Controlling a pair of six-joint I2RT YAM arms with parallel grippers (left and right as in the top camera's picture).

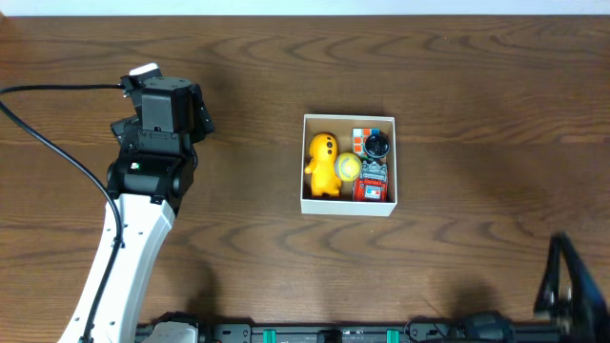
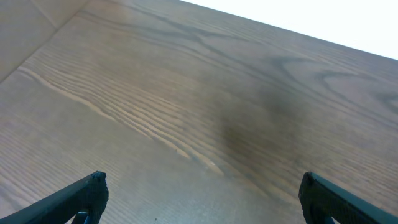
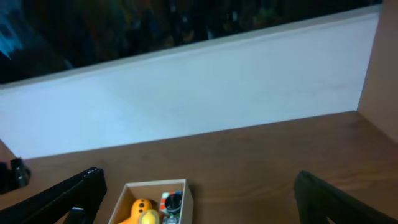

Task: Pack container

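Note:
The container [image 1: 305, 162] is a square white-walled cardboard box in the middle of the wooden table. It holds a yellow toy figure [image 1: 322, 162], a small yellow ball [image 1: 348, 168], a colourful cube [image 1: 359, 142], a dark round object [image 1: 378, 145] and a red packet [image 1: 373, 183]. It also shows low in the right wrist view [image 3: 186, 196]. My left gripper [image 2: 202, 190] is open and empty over bare table, far left of the box [image 1: 195, 110]. My right gripper [image 3: 198, 196] is open and empty, raised well back from the box; its arm shows at the bottom right overhead [image 1: 564, 281].
A black cable [image 1: 48, 133] runs from the left arm across the table's left side. A white wall [image 3: 186, 93] stands behind the table's far edge.

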